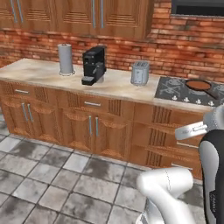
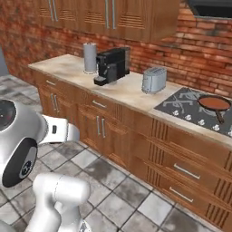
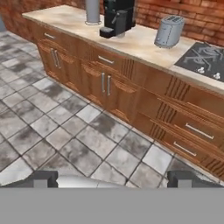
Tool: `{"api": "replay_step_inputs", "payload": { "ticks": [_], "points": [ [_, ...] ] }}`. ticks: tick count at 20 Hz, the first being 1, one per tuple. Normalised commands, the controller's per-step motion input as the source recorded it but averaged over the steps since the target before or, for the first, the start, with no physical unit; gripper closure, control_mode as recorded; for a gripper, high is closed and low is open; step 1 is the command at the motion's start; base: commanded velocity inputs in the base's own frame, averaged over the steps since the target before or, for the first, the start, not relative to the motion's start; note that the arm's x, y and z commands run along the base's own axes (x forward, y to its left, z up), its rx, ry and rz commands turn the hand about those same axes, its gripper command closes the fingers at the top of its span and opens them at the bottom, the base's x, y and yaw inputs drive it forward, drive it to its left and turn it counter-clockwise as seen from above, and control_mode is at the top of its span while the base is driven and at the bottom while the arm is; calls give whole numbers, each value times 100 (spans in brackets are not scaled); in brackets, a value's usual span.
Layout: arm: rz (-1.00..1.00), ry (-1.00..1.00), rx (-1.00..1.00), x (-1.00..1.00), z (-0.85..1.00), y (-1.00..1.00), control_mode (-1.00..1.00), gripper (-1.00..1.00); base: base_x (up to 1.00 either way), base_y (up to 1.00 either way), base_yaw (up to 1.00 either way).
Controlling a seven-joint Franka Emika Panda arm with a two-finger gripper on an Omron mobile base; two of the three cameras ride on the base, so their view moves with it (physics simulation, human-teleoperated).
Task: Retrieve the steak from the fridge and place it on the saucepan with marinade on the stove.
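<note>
On the stove (image 2: 190,108) – saucepan (image 2: 214,103) with marinade (image 2: 214,103) – base views

— What are we seeing on the counter (image 1: 39,72)?
— The paper-towel roll (image 1: 65,58) is standing left of the coffee machine (image 1: 94,65); the toaster (image 1: 140,72) is sitting right of it.
— And the stove (image 1: 186,91)?
— It is lying right of the toaster, with the saucepan (image 1: 199,85) resting on it.

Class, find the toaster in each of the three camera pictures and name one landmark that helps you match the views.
Left base view: the toaster stands on the counter right of centre, just left of the stove.
Right base view: the toaster is upper right of centre, left of the stove.
Hand view: the toaster is at upper right.
Shared landmark: the black coffee machine to the toaster's left.
</note>
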Motion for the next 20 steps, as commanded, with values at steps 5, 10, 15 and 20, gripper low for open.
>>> {"api": "replay_step_inputs", "payload": {
  "ticks": [5,10,15,20],
  "points": [
    [0,0,0,0,0,0,100,-100,97,100,32],
    [0,0,0,0,0,0,100,-100,96,100,37],
    [0,0,0,0,0,0,100,-100,57,82,61],
    [0,0,0,0,0,0,100,-100,3,7,99]
  ]
}}
